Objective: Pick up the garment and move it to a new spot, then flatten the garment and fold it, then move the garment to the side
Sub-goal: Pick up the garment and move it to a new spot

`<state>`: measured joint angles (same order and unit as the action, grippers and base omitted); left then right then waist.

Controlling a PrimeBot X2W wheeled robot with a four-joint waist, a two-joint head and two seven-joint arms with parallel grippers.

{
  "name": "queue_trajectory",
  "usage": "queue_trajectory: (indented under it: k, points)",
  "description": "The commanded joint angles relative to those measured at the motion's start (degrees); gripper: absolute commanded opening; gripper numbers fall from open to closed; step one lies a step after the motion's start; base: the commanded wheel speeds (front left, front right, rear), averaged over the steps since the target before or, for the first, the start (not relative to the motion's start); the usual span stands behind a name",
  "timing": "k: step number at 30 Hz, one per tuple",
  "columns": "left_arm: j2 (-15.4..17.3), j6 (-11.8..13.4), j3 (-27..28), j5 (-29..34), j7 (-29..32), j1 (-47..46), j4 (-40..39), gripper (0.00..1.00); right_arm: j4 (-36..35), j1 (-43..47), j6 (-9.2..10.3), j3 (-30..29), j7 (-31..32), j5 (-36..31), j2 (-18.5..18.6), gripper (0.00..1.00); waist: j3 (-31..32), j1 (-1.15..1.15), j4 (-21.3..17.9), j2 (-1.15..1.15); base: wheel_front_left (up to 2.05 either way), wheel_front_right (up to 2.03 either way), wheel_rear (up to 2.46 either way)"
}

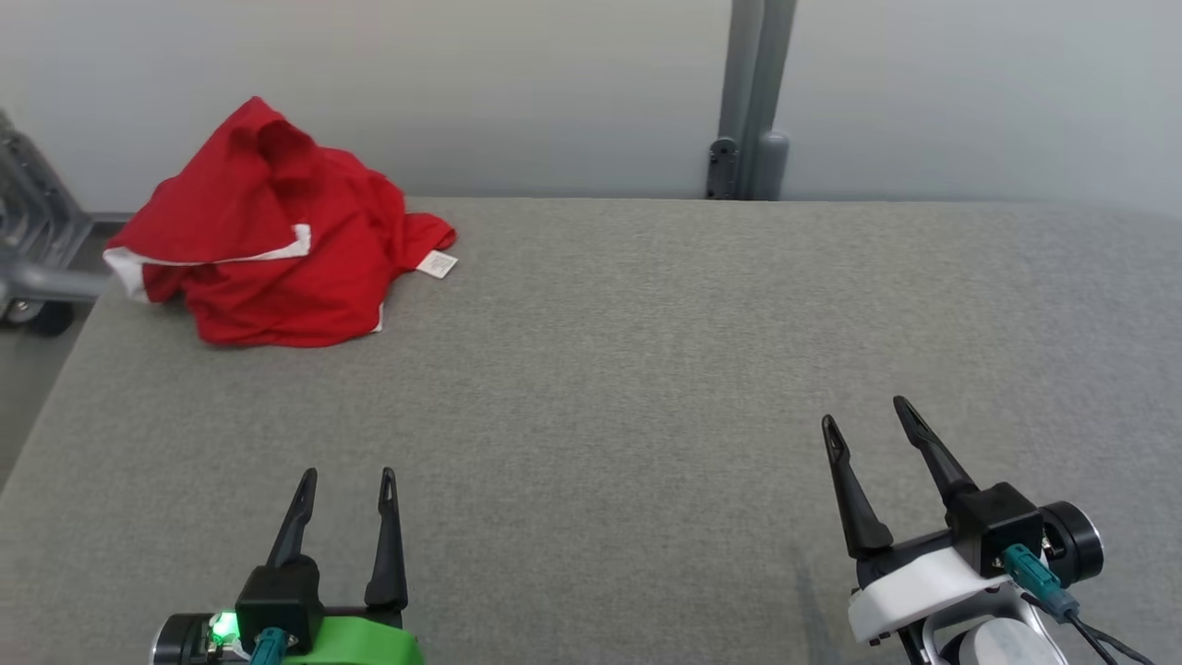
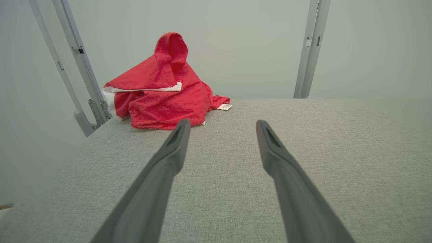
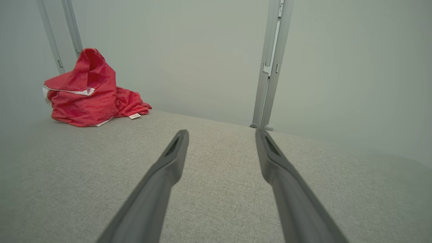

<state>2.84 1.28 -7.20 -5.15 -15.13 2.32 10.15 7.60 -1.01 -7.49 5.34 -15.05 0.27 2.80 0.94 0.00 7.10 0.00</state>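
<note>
A crumpled red garment with white trim and a white label lies heaped at the far left corner of the grey padded table. From the left wrist the garment is straight ahead, well beyond the fingertips. In the right wrist view the garment sits far off at the upper left. My left gripper hovers open near the table's front left, nothing between its fingers. At the front right, my right gripper is open and empty too.
A pale wall runs behind the table, with a grey upright post at the back middle. A grey metal frame with a wheel stands off the table's far left corner. The table's left edge drops to the floor.
</note>
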Motion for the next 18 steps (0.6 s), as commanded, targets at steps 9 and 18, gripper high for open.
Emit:
queue_trajectory:
  k: [9, 18]
  points:
    - [0.08, 0.02, 1.32, 0.03, -0.03, 0.47, -1.5, 1.0, -1.1, 0.32, -0.01, 0.7, -0.2, 0.6, 0.18, 1.0, -0.98, 0.0, 18.21, 0.0, 0.0, 0.0, 0.0]
    - [0.06, 0.76, 1.94, -1.12, -0.03, 1.85, -2.48, 1.0, -0.74, -1.24, -0.01, 2.44, -0.2, -0.21, 0.24, 1.0, -2.21, 0.0, 23.23, 0.0, 0.0, 0.0, 0.0]
